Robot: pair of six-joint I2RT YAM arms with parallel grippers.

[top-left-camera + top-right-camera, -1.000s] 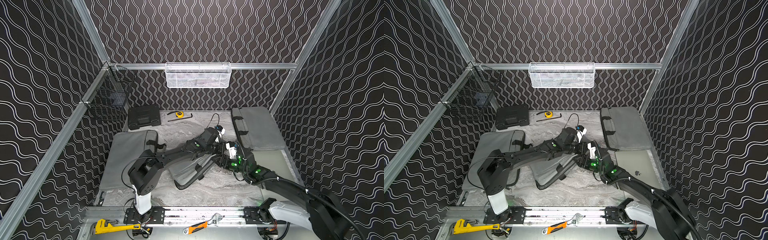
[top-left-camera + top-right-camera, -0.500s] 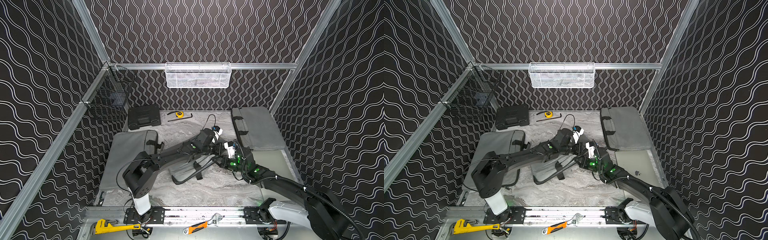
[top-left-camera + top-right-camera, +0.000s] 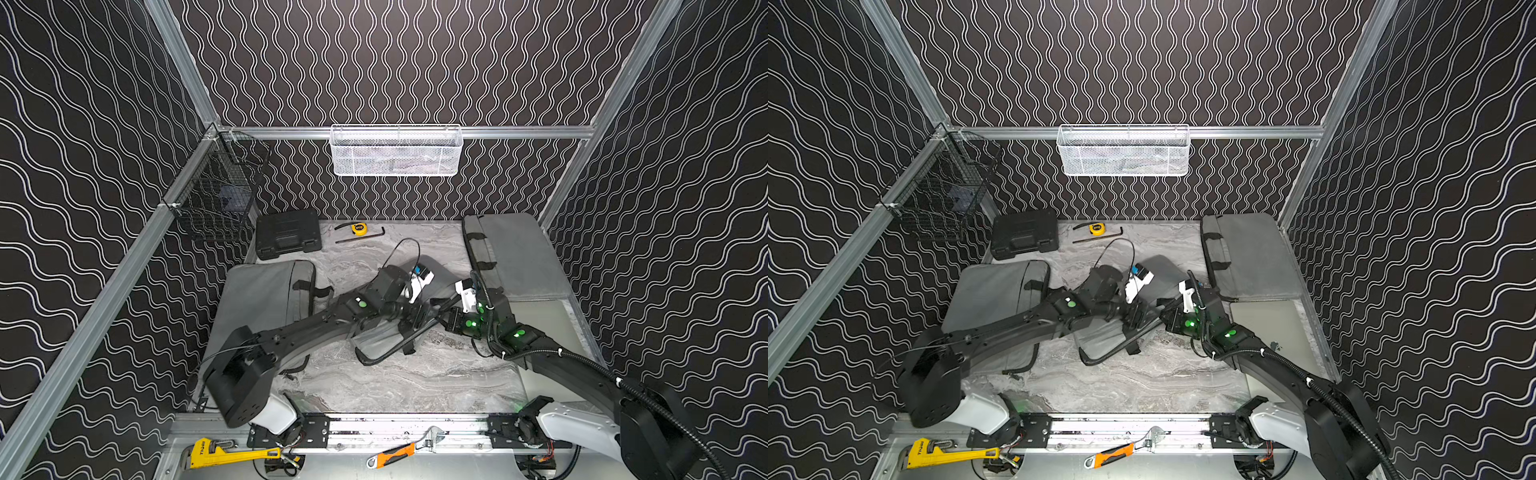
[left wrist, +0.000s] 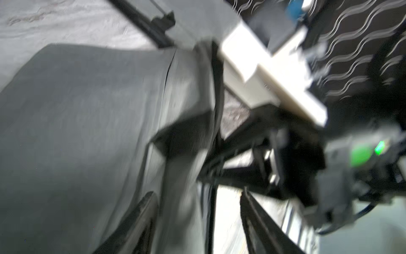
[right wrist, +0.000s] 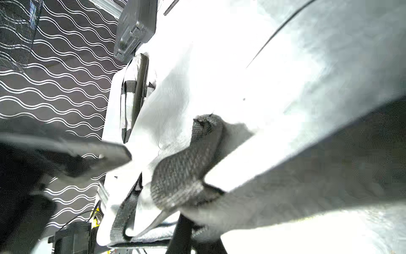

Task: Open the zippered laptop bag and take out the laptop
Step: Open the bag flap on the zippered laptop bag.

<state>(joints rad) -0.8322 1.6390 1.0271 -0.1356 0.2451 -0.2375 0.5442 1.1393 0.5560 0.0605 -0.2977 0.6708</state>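
A grey zippered laptop bag [image 3: 374,338] with a black carry strap [image 3: 386,353] lies mid-table in both top views, partly under the two arms. My right gripper [image 3: 446,320] is shut on the bag's edge beside a webbing handle [image 5: 182,173]; the right wrist view shows its jaws [image 5: 189,231] pinching grey fabric. My left gripper [image 3: 417,318] hovers just beside it, open. The blurred left wrist view shows its fingers [image 4: 136,224] spread apart over the bag's edge [image 4: 182,209], gripping nothing. The bag's inside is hidden, and no laptop shows in it.
Two more grey bags lie at the left [image 3: 266,295] and back right [image 3: 515,253]. A silver laptop [image 3: 1271,328] lies flat at the right. A black tool case [image 3: 289,233], tape measure [image 3: 359,227] and hex key [image 3: 361,238] sit at the back. Wrenches [image 3: 224,455] rest by the front rail.
My left gripper has opened, let go of the bag's edge and drawn back slightly. My right gripper has shut on that edge.
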